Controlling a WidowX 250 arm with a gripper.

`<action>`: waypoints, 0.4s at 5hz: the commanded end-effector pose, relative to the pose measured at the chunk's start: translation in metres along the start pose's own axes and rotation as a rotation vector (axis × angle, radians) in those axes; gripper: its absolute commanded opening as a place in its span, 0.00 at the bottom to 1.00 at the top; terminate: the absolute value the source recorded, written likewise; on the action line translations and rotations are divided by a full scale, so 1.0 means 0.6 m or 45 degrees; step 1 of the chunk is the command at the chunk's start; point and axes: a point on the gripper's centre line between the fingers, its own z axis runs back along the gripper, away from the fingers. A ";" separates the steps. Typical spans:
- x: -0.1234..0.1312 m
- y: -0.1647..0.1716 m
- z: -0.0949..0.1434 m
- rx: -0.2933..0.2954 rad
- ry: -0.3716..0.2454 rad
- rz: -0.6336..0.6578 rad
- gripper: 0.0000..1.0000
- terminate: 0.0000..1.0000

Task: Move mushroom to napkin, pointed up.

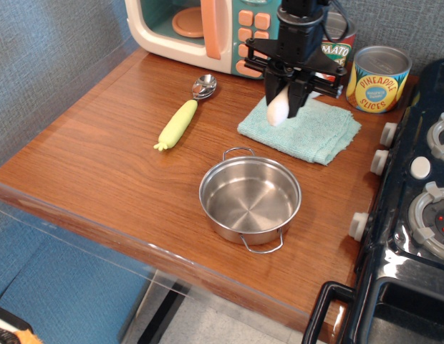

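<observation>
The napkin (302,129) lies behind the pot (250,198), toward the right. The mushroom (278,110) hangs in the gripper (286,104) over the napkin's left part. Two cans (380,78) stand behind the napkin, the microwave (208,29) to their left. A spoon (203,87) lies left of the napkin; the stove (415,215) sits right.
</observation>
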 end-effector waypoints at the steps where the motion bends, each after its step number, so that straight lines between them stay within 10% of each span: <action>1: 0.034 0.004 0.012 -0.015 -0.054 0.019 1.00 0.00; 2: 0.047 -0.003 0.018 0.010 -0.020 -0.002 1.00 0.00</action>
